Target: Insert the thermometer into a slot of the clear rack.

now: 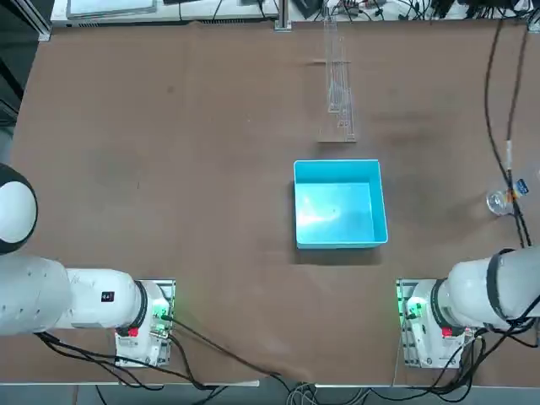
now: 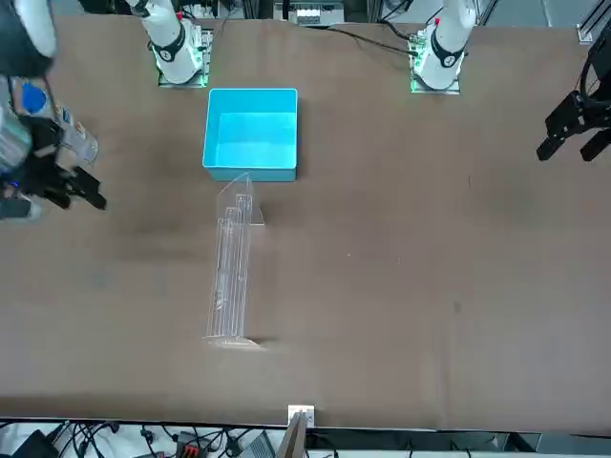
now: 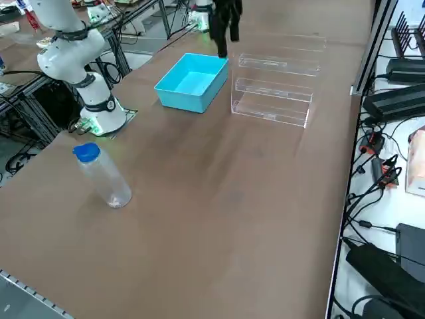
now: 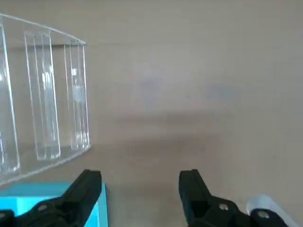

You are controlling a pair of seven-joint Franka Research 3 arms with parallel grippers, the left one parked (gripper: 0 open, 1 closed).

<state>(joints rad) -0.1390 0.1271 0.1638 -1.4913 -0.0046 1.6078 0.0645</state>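
**Right wrist view: gripper released, clear of the rack**

1. Tool state. My right gripper point(image 4: 139, 187) hangs above bare table with its fingers point(image 4: 87, 184) spread apart and nothing between them.

2. Tool position. From the front, the gripper point(image 2: 78, 194) is over my right side of the table point(image 2: 401, 267), just beside the clear bottle point(image 2: 81, 145) with the blue cap.

3. Rack position. The clear rack point(image 1: 339, 84) stands upright on the table on the far side of the blue box point(image 1: 339, 202), near it but not touching. It is well apart from my gripper, farther out across the table and toward my left. At the wrist, the rack point(image 4: 45, 99) shows beyond a corner of the blue box point(image 4: 42, 203).

4. Rack orientation. From overhead, its long axis runs straight away from my bases, from just past the box toward the table's far edge.

5. Thermometer. I cannot make it out in any view.
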